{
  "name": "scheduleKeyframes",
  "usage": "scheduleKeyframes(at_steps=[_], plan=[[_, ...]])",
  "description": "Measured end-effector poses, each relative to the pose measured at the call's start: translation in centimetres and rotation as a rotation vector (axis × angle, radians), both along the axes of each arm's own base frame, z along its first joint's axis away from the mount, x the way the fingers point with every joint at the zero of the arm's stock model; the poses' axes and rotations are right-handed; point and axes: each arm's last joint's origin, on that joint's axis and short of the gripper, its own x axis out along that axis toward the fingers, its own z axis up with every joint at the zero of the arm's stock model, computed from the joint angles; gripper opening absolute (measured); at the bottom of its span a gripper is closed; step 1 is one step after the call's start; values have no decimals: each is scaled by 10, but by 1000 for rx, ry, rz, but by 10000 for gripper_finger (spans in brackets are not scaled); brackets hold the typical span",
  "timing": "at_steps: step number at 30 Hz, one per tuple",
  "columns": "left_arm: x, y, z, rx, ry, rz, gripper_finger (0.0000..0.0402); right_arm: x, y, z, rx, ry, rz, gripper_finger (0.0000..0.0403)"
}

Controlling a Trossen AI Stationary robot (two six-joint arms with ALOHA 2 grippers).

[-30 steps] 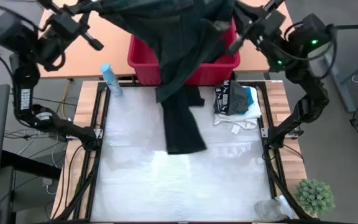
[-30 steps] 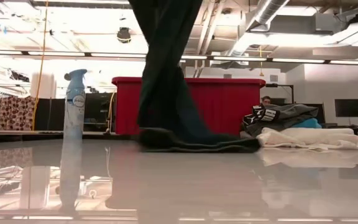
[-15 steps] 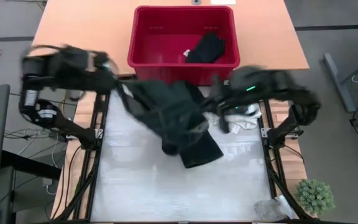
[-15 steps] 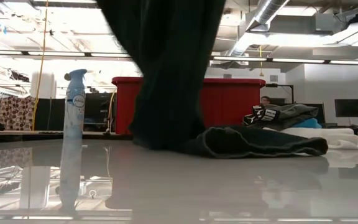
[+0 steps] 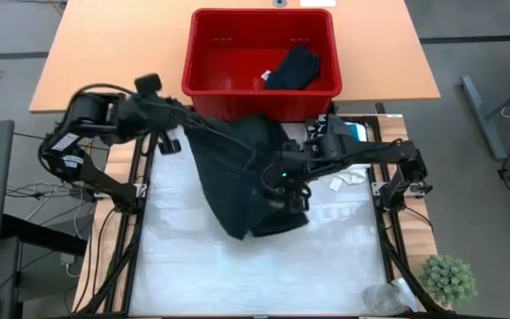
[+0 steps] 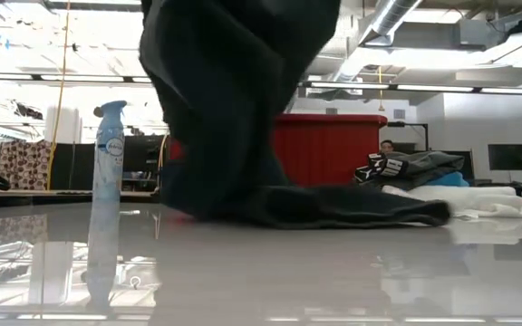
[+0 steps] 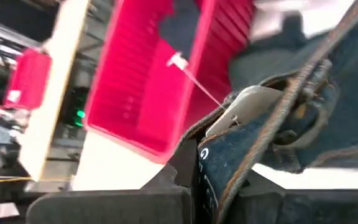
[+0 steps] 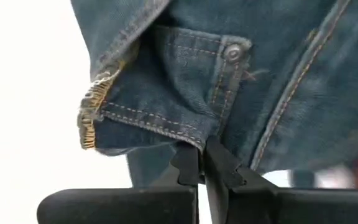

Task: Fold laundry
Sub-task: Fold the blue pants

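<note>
Both grippers pinch dark jeans (image 5: pixel 246 182) at waistband: left gripper (image 5: pixel 187 129) far-left, right gripper (image 5: pixel 283 174) mid-table; legs heaped on table (image 5: pixel 255 275) before red basket (image 5: pixel 204 80).

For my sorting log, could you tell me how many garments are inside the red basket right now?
1: a black garment lies in the red basket, toward its right side. Anything beneath it would be hidden.

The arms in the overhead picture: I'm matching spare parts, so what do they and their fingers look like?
Both the left arm and the right arm are dark, jointed and trailed by black cables. A green light glows near the right gripper. The wrist views show flat black fingers with angular tips.
</note>
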Motion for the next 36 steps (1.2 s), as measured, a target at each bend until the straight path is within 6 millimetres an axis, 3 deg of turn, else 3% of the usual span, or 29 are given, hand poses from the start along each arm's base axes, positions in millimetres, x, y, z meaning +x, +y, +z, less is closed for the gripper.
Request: scheduleKeyframes(at_steps=[3, 6, 11, 17, 23, 27, 29, 32, 36], plan=[[2, -1, 15, 9, -136, -33, 13, -20, -11, 10, -155, 28, -109, 29], [9, -4, 30, -74, -337, -140, 18, -45, -17, 35, -238, -72, -173, 29], [17, -8, 35, -155, -387, -327, 32, -87, -24, 66, -327, -188, -300, 29], [40, -11, 23, -333, -357, -456, 83, -144, -33, 98, -308, -376, -435, 29], [100, -9, -26, -451, -82, -493, 157, -169, -36, 105, -244, -446, -526, 29], [112, -2, -43, -379, 30, -374, 188, -170, -37, 107, -208, -483, -598, 29], [109, 1, -46, -339, 105, -355, 191, -159, -35, 105, -176, -507, -624, 29], [85, 2, -38, -242, 169, -280, 190, -126, -24, 97, -129, -498, -596, 29], [30, 1, -8, -164, 92, -231, 188, -60, -3, 68, -106, -440, -527, 29]])
